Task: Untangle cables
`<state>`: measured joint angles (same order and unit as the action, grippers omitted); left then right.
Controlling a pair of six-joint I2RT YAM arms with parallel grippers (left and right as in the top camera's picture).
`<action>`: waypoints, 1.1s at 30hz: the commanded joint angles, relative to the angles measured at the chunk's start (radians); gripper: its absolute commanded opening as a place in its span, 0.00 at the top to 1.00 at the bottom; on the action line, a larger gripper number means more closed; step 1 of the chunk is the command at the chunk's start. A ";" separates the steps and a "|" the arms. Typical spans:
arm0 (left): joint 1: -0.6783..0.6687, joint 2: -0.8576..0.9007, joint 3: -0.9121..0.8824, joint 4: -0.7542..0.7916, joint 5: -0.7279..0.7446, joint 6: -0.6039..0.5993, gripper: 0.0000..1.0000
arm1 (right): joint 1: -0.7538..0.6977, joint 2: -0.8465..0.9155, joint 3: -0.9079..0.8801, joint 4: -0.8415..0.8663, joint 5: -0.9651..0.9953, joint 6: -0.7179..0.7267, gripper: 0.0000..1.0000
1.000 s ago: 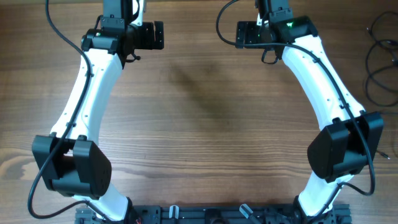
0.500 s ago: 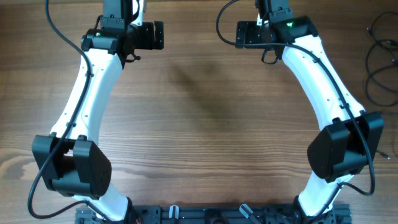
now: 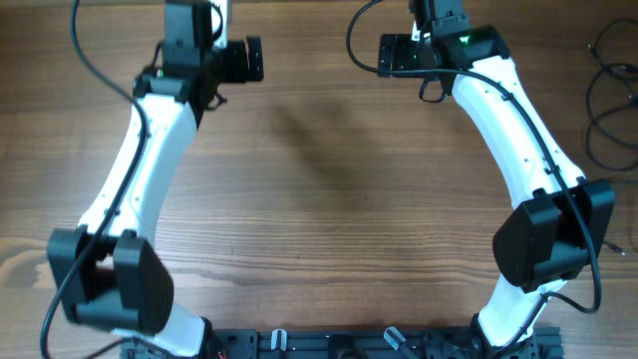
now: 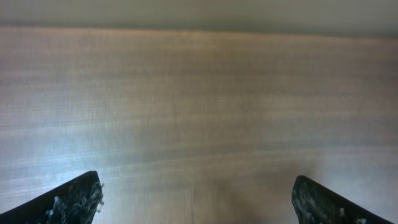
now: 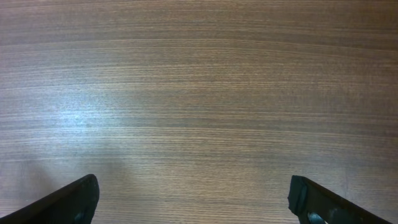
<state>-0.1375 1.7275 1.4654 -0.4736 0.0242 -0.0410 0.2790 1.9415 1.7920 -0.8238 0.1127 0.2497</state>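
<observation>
Thin black cables lie in loose loops at the far right edge of the table in the overhead view, well away from both grippers. My left gripper is open and empty over bare wood, its fingertips wide apart; this view is blurred. My right gripper is open and empty over bare wood, its fingertips wide apart. In the overhead view both wrists sit at the table's far edge, the left and the right. No cable shows in either wrist view.
The wooden table spreads between the two white arms. The arm bases and a black rail stand at the near edge. A small piece of cable shows at the right edge.
My left arm has shifted slightly, and its forearm now leans a little more to the right. The right arm and the cables have not moved.
</observation>
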 commanded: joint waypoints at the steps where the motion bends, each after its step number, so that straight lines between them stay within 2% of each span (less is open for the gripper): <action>1: -0.006 -0.156 -0.201 0.095 0.005 -0.027 0.00 | 0.002 0.009 0.001 0.004 -0.001 0.014 0.00; 14: 0.011 -0.599 -0.711 0.341 -0.022 -0.050 0.00 | 0.002 0.009 0.001 0.004 -0.001 0.014 0.00; 22: 0.052 -1.017 -1.058 0.403 -0.068 -0.050 0.00 | 0.002 0.009 0.001 0.004 -0.001 0.014 0.00; 33: 0.062 -1.300 -1.258 0.402 -0.075 -0.050 0.00 | 0.002 0.009 0.001 0.004 -0.001 0.015 0.00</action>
<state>-0.0818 0.4908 0.2573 -0.0734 -0.0334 -0.0845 0.2790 1.9415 1.7916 -0.8219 0.1127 0.2497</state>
